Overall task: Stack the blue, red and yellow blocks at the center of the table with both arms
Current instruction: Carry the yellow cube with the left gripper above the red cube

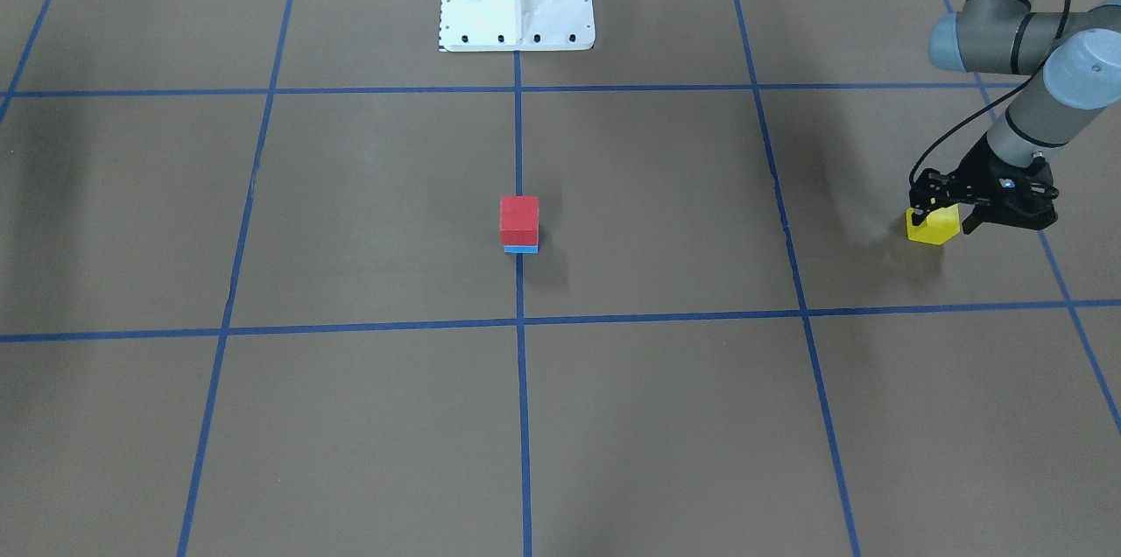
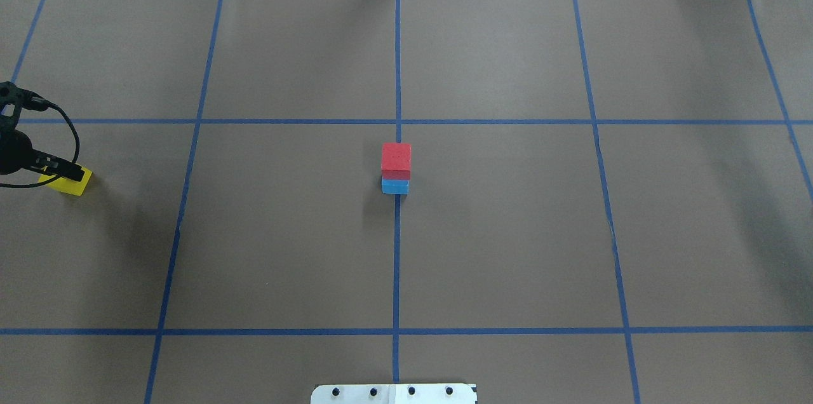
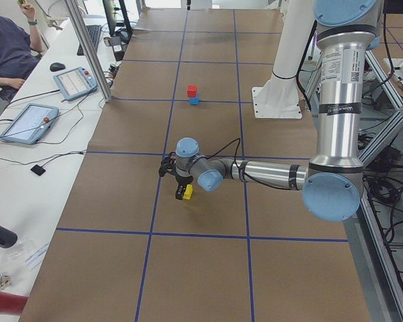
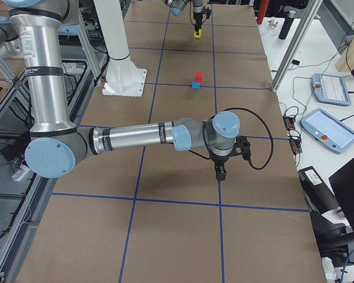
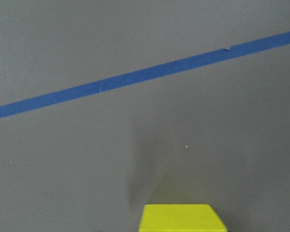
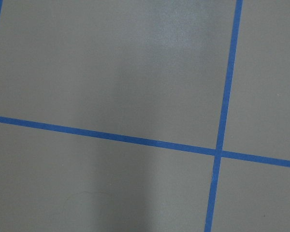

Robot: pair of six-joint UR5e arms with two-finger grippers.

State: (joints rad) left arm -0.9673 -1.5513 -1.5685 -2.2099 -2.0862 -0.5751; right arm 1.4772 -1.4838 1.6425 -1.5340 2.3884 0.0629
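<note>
Left claw (image 1: pixel 942 222): narrowed down onto yellow block (image 1: pixel 933 229), pinching 2 opposite sides, block low at the table (image 1: pixel 666 417). Red block (image 1: pixel 518 220) sits on blue block (image 1: pixel 520 250), a 2-high stack well off to that claw's right. Right claw (image 4: pixel 220 175): low over the table, well apart from the stack; can't tell its opening.

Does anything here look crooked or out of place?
Nothing looks spilled or broken. The red block sits fairly squarely on the blue block at the centre. Only the yellow block is far out on the robot's left, turned askew to the tape lines, at the left gripper.
</note>
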